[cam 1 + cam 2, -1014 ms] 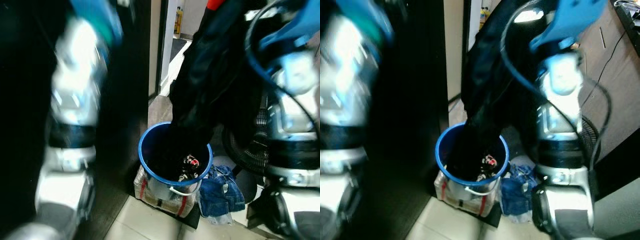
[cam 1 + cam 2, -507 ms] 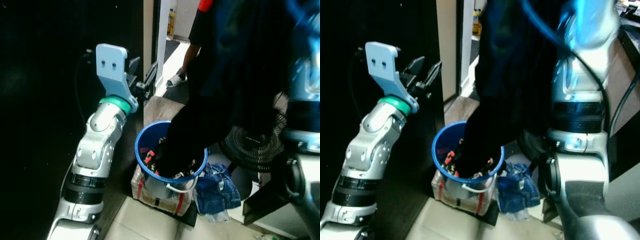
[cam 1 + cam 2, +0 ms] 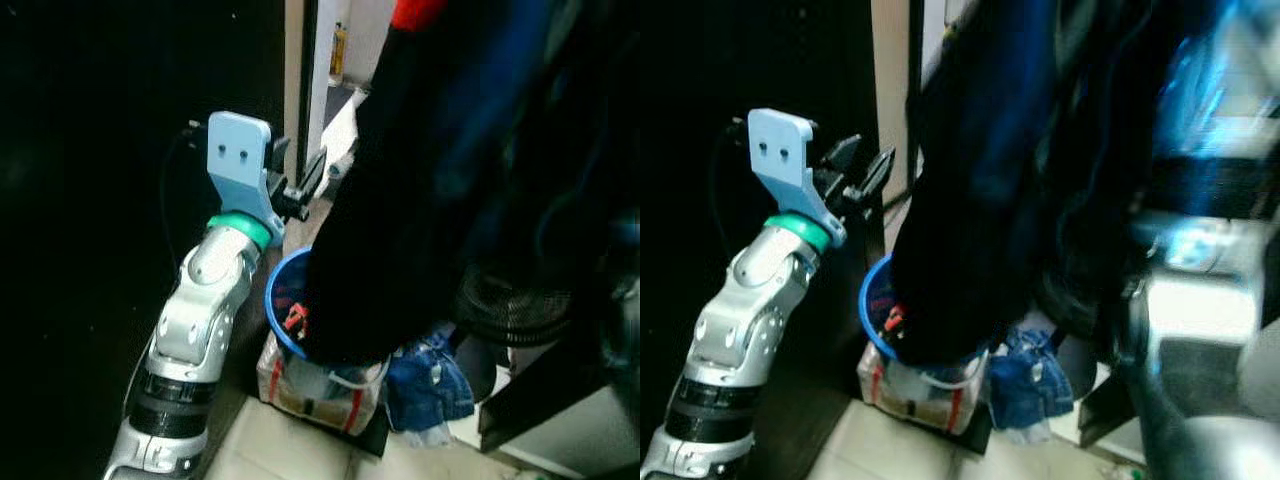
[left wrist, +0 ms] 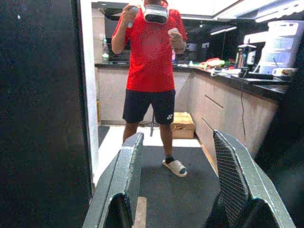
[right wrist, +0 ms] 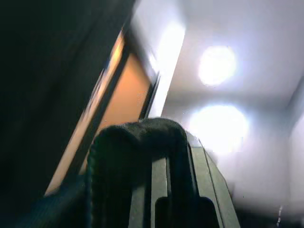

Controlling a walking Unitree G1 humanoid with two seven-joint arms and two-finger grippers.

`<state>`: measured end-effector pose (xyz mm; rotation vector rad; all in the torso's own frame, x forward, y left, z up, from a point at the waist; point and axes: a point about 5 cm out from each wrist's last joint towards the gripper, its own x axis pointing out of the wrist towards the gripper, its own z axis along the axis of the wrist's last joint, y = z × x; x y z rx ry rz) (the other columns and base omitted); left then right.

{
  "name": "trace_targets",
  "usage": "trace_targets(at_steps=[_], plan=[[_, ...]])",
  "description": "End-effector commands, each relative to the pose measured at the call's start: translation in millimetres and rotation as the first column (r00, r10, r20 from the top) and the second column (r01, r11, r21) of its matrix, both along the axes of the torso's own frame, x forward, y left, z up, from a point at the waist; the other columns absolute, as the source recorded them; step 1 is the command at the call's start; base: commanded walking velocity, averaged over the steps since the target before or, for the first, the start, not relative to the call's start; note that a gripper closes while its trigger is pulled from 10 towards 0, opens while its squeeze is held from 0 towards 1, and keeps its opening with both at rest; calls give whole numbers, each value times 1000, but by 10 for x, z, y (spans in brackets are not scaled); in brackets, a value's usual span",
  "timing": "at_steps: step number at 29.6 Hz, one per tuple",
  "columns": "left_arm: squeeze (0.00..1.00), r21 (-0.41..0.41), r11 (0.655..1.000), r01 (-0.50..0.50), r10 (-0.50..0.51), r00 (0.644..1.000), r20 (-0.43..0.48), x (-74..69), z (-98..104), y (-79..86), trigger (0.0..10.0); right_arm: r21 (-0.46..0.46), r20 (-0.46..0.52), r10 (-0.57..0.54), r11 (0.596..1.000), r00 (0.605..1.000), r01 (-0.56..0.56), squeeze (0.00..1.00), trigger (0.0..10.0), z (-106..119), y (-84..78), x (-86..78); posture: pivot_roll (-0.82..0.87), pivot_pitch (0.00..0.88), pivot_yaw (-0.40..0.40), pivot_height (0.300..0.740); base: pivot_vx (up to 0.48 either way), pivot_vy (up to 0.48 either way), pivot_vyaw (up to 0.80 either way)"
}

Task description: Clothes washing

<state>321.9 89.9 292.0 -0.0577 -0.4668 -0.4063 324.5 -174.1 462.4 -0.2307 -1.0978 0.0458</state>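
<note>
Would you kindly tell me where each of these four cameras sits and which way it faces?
Left eye view: on the head, looking down at the blue bucket and dark garment; the left arm shows, left gripper raised, jaws open.
Right eye view: the head's other eye, same scene; the blurred right arm shows.
Left wrist view: on the left wrist, looking along its fingers at a person in a kitchen.
Right wrist view: on the right wrist, facing ceiling lights; right gripper shut on the garment.
Both eye views share the bucket, garment and blue jeans.
</note>
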Motion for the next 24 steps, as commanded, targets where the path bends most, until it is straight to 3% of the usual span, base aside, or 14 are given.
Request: trace_targets(at_steps=[1, 5, 11, 24], plan=[[0, -18, 1000, -14, 13, 1000, -20, -1, -3, 45, 10000, -5, -54, 16, 1000, 998, -16, 0, 10000, -124, 31, 38, 39, 66, -5, 740, 0, 0, 0], [0, -33, 999, -23, 22, 999, -23, 11, 27, 80, 10000, 22, -142, -19, 1000, 990, 22, 0, 10000, -376, -22, 150, 37, 64, 4, 740, 0, 0, 0], [0, -36, 999, -24, 23, 999, -25, 22, 46, 92, 10000, 70, -168, -34, 996, 985, 47, 0, 10000, -434, -96, 187, 34, 61, 11, 740, 0, 0, 0], [0, -42, 999, -17, 15, 999, -38, -3, 48, 54, 10000, 116, -167, 13, 993, 986, 7, 0, 10000, -393, -99, 127, 42, 61, 7, 740, 0, 0, -800]])
